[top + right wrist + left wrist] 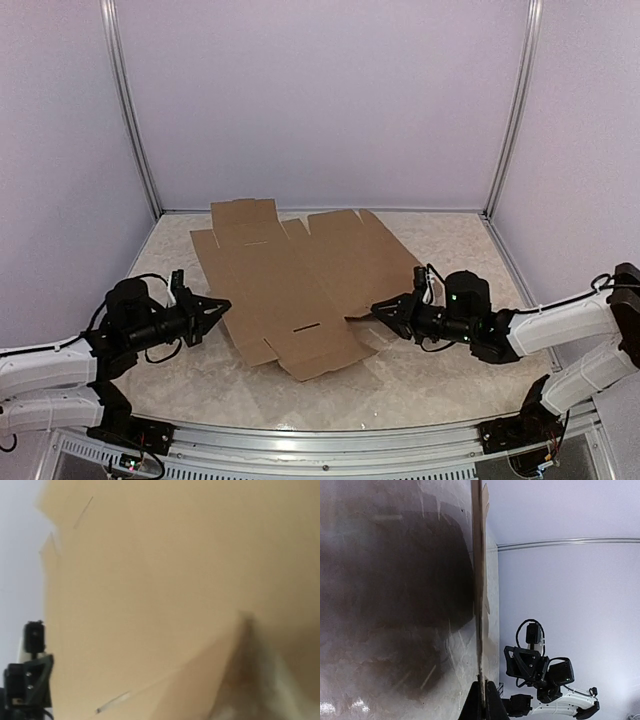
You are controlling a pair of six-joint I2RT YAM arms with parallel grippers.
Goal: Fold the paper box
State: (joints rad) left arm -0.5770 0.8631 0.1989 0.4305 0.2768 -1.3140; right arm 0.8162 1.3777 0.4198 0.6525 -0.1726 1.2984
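Note:
The paper box (295, 275) is a flat brown cardboard sheet with flaps and a slot, lying in the middle of the table. My left gripper (220, 306) is at its left edge. In the left wrist view the sheet (477, 580) runs edge-on, and the left gripper (483, 702) is shut on that edge. My right gripper (378, 312) is at the sheet's right edge, by a near-right flap that stands slightly raised. In the right wrist view the cardboard (150, 580) fills the frame and hides the fingers, so I cannot tell how they stand.
The white marbled tabletop (450, 380) is enclosed by pale walls with metal posts (130, 110) at the back corners. A metal rail (330, 440) runs along the near edge. The right arm (540, 670) shows beyond the sheet in the left wrist view.

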